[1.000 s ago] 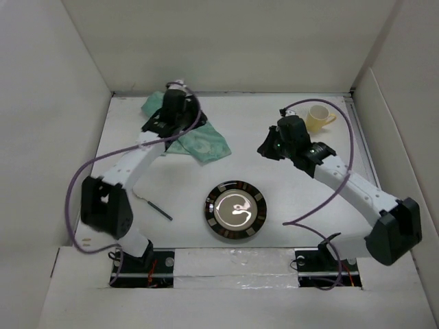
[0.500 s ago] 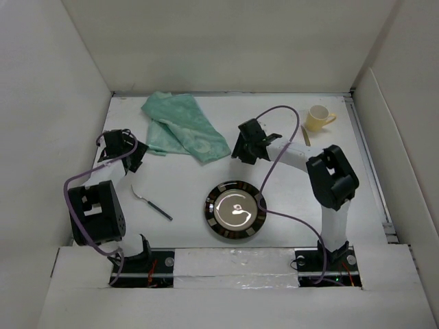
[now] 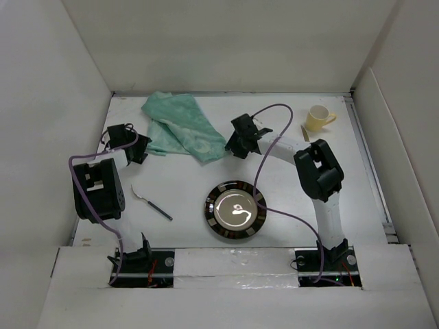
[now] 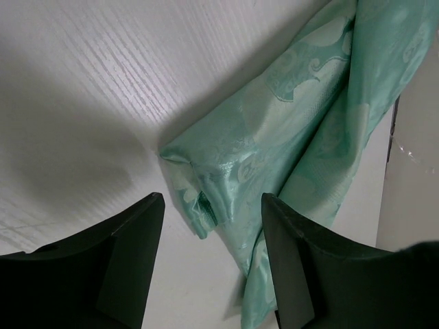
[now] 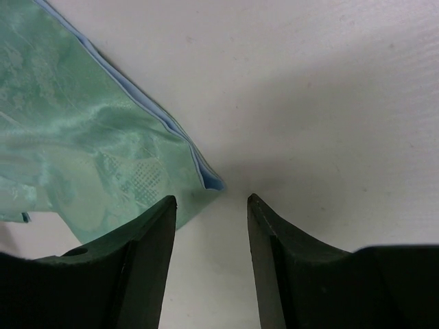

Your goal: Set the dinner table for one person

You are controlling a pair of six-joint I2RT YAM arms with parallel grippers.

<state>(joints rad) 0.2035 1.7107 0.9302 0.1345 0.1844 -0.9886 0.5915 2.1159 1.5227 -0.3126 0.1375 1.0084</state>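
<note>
The mint-green cloth placemat (image 3: 184,126) lies crumpled at the back left of the white dinner table (image 3: 302,185). My left gripper (image 3: 140,146) is open and low at the cloth's left edge. In the left wrist view (image 4: 211,205) a folded cloth corner (image 4: 199,199) lies between the fingers. My right gripper (image 3: 229,147) is open at the cloth's right corner. In the right wrist view (image 5: 211,200) that corner (image 5: 209,179) lies just ahead of the gap, untouched. A black-rimmed plate (image 3: 235,211) sits front centre.
A pale yellow cup (image 3: 318,118) stands at the back right with a small stick-like piece (image 3: 304,133) beside it. A dark-handled utensil (image 3: 152,204) lies left of the plate. White walls enclose the table on three sides.
The left gripper has drawn back from over the cloth to its left edge. The right gripper has moved left to the cloth's right corner.
</note>
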